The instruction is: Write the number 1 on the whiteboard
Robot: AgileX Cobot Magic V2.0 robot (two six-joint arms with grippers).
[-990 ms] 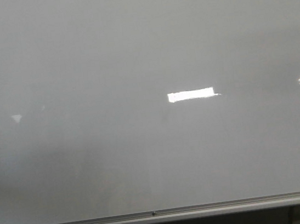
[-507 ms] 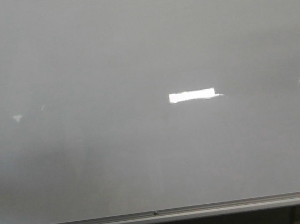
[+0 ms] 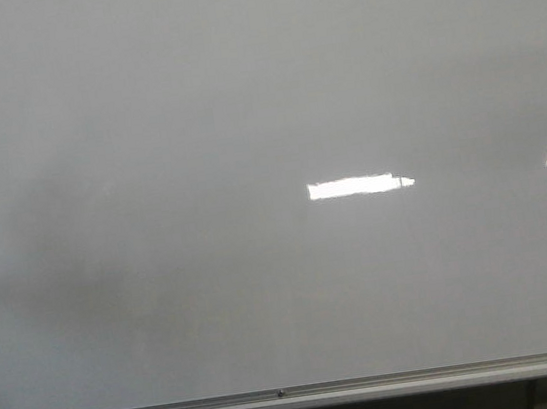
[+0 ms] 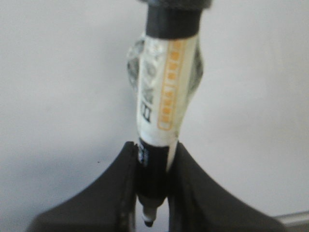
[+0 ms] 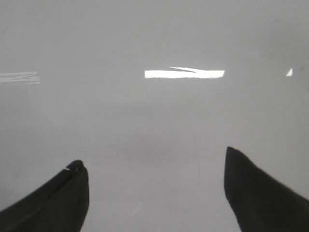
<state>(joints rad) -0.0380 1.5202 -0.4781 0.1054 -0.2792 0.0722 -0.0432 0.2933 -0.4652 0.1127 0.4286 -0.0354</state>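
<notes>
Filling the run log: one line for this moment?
left gripper: shut on marker | right gripper: open, empty | whiteboard: no stroke visible

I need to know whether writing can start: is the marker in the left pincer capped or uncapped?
Uncapped: the marker shows a bare tip below the closed left pincer.

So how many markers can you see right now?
1. A marker clamped in the left tool, tip uncapped, whiteboard behind. The right tool is open and empty. Others could be out of view.
</notes>
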